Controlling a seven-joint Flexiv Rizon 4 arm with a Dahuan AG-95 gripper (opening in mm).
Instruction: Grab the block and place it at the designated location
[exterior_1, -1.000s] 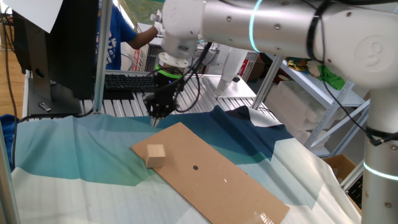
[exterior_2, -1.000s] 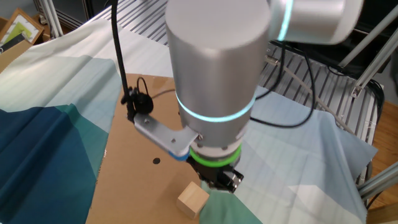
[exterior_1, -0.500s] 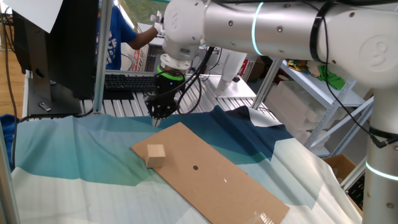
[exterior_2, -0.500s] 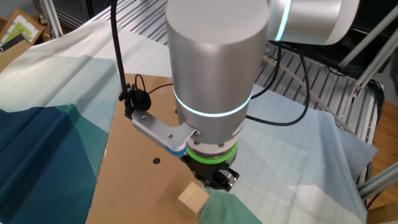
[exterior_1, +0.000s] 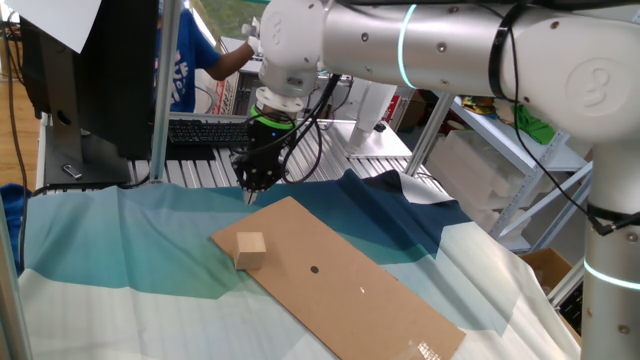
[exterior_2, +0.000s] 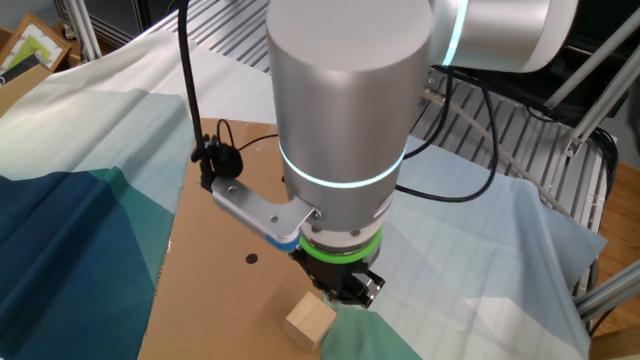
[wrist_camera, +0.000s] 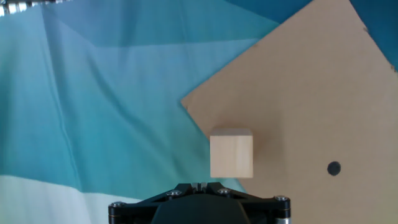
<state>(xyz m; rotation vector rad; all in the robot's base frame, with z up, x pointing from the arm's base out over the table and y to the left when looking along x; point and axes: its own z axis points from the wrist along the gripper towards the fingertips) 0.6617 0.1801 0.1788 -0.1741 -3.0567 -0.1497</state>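
Observation:
The block (exterior_1: 250, 246) is a small tan wooden cube on the near-left corner of the brown cardboard sheet (exterior_1: 345, 285). It also shows in the other fixed view (exterior_2: 309, 323) and in the hand view (wrist_camera: 231, 154). The designated location is a dark round dot (exterior_1: 314, 269) on the sheet, right of the block; it shows too in the other fixed view (exterior_2: 251, 260) and in the hand view (wrist_camera: 334, 168). My gripper (exterior_1: 250, 190) hangs above the sheet's far corner, off the block, fingers together and empty. In the hand view its tips (wrist_camera: 199, 185) meet just below the block.
A teal and white cloth (exterior_1: 110, 250) covers the table under the sheet. Small white marks (exterior_1: 362, 291) lie on the sheet's right half. A keyboard (exterior_1: 205, 130), a metal post (exterior_1: 160, 90) and shelving (exterior_1: 500, 150) stand behind.
The arm has shifted slightly over the sheet's corner. The block and sheet have not moved. The fingers stay together.

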